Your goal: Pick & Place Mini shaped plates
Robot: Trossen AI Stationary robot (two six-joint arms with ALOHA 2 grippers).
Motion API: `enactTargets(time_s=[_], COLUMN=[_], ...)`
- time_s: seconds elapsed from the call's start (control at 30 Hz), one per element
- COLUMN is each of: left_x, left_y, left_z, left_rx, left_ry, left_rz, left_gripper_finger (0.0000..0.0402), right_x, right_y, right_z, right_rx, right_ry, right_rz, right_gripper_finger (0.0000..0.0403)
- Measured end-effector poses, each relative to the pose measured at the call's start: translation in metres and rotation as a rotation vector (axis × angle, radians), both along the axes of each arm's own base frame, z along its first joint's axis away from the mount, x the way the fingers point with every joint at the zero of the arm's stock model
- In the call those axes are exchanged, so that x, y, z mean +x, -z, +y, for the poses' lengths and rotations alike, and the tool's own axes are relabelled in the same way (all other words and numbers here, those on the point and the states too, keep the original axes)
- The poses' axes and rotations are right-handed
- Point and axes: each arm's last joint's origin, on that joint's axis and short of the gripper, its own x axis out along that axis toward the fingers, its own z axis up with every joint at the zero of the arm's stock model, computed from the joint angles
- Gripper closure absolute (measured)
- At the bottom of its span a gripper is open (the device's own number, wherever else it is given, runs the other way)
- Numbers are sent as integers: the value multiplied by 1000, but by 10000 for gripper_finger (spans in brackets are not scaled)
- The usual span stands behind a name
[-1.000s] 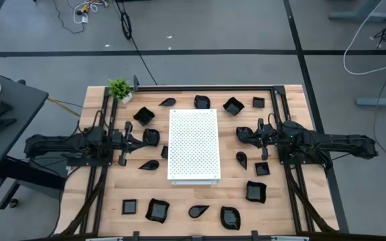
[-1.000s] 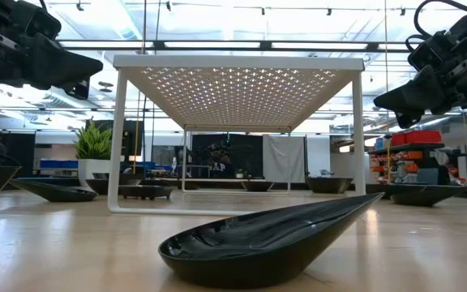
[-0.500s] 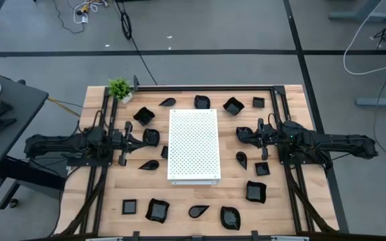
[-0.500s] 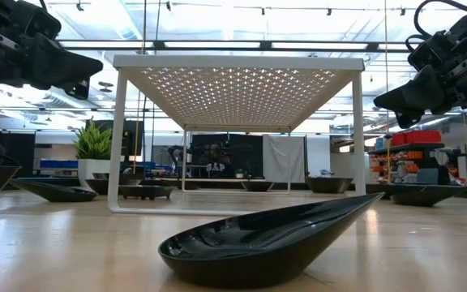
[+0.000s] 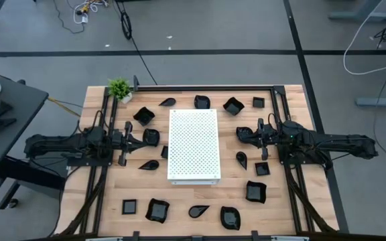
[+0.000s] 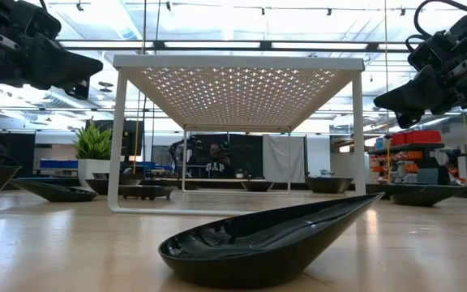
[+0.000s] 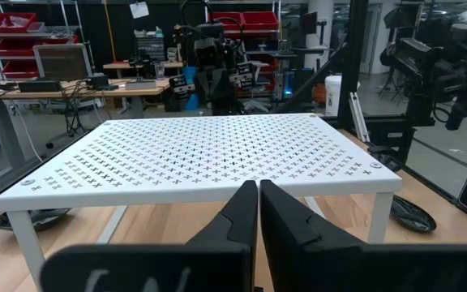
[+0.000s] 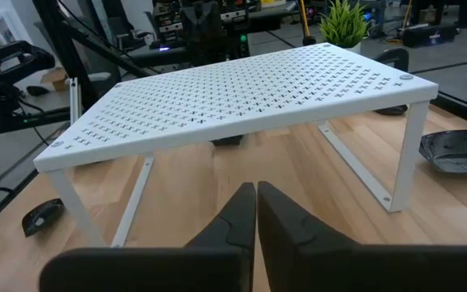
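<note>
Several small glossy black plates lie scattered on the wooden table around a white perforated rack (image 5: 194,145). Among them are a wavy one (image 5: 143,116), a square one (image 5: 258,102) and a teardrop one (image 5: 198,211); that teardrop fills the low view's foreground (image 6: 266,239). My left gripper (image 5: 141,138) hovers shut at the rack's left side, above a plate (image 5: 151,136), its fingers (image 7: 259,195) pointing level at the rack. My right gripper (image 5: 241,134) hovers shut at the rack's right side, pointing at it (image 8: 255,193). Neither one holds anything.
The rack stands on thin legs (image 6: 116,142) in the table's middle, with open room beneath it. A small green potted plant (image 5: 119,88) stands at the far left corner. Black frame rails (image 5: 99,187) run along both sides of the table. A person shows in the room far behind.
</note>
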Motion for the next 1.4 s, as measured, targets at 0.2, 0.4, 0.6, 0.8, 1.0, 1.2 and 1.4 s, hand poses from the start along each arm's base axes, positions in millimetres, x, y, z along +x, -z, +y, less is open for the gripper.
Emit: enactTargets(time_s=[0.2, 0.4, 0.6, 0.8, 1.0, 1.2, 1.4], left_x=[0, 0, 0, 0, 0, 0, 0], left_y=[0, 0, 0, 0, 0, 0, 0], left_z=[0, 0, 0, 0, 0, 0, 0], left_rx=[0, 0, 0, 0, 0, 0, 0], left_ry=[0, 0, 0, 0, 0, 0, 0], left_rz=[-1, 0, -1, 0, 0, 0, 0], left_gripper_finger=[381, 381, 381, 381, 381, 381, 381], right_x=[0, 0, 0, 0, 0, 1, -1], right_y=[0, 0, 0, 0, 0, -10, -34], right_z=[0, 0, 0, 0, 0, 0, -2], right_rx=[0, 0, 0, 0, -1, -6, 52], right_ry=[0, 0, 0, 0, 0, 1, 82], right_rz=[0, 1, 0, 0, -3, -109, -358], right_gripper_finger=[383, 383, 383, 383, 383, 383, 383])
